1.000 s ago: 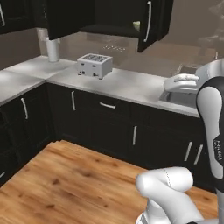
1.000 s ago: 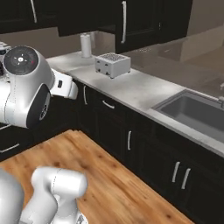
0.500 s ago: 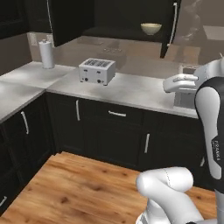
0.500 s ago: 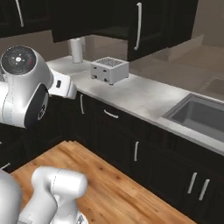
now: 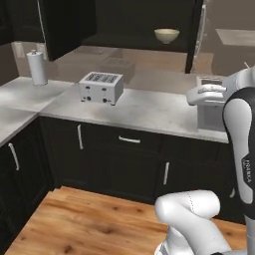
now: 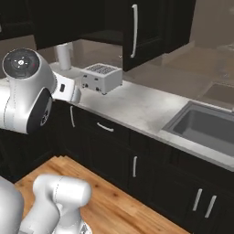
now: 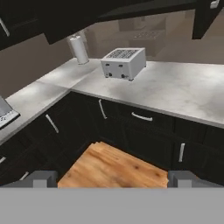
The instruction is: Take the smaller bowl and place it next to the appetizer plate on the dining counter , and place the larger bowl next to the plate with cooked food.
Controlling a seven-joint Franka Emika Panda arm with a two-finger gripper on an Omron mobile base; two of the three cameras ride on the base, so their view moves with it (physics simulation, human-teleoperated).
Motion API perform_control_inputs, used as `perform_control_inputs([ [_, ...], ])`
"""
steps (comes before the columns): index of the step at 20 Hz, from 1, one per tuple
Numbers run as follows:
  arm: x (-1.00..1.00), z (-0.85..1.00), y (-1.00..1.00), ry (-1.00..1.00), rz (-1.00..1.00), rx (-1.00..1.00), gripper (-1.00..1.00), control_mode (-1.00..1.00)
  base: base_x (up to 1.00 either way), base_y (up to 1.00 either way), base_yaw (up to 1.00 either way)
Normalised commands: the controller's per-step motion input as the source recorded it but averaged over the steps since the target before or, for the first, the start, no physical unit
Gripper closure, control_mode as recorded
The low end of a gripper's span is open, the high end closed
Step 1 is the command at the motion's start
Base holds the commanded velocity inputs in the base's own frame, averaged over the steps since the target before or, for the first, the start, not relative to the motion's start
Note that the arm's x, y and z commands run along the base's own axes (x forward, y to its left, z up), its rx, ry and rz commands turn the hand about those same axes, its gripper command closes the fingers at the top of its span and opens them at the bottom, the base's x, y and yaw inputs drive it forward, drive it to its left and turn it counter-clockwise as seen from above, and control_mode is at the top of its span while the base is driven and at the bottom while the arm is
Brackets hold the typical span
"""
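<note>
A cream bowl [image 5: 167, 35] stands on a shelf inside the open upper cabinet, above and behind the counter [image 5: 149, 112]. I cannot tell whether it is the smaller or the larger bowl. The appetizer plate, the plate with cooked food and the dining counter are out of view. My gripper [image 7: 112, 179] is open and holds nothing; its two fingertips [image 7: 43, 178] stand far apart. It hangs in mid-air, well in front of the counter and below the bowl's shelf, looking down at the floor and lower cabinets.
A white toaster [image 5: 101, 87] and a paper towel roll [image 5: 37, 67] stand on the grey L-shaped counter. A sink [image 6: 205, 130] lies to the right. An open dark cabinet door [image 5: 64, 25] juts out at upper left. Wooden floor [image 7: 113, 168] lies in front of the lower cabinets.
The whole picture has shifted, so the camera has moved with the base. The toaster now sits nearer and further left, and the bowl on the shelf has come into view. The gripper stays open.
</note>
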Motion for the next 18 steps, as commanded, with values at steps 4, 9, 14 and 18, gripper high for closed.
perform_control_inputs([
  [4, 0.00, 0.00, 0.00, 0.00, 0.00, 0.00, -1.00, 1.00, 0.60, 0.28, -0.24],
  [9, 0.00, 0.00, 0.00, 0.00, 0.00, 0.00, -1.00, 1.00, 0.46, 0.47, -0.25],
  [14, 0.00, 0.00, 0.00, 0.00, 0.00, 0.00, -1.00, 1.00, 0.42, 0.59, -0.27],
  [18, 0.00, 0.00, 0.00, 0.00, 0.00, 0.00, -1.00, 1.00, 0.41, 0.37, -0.28],
])
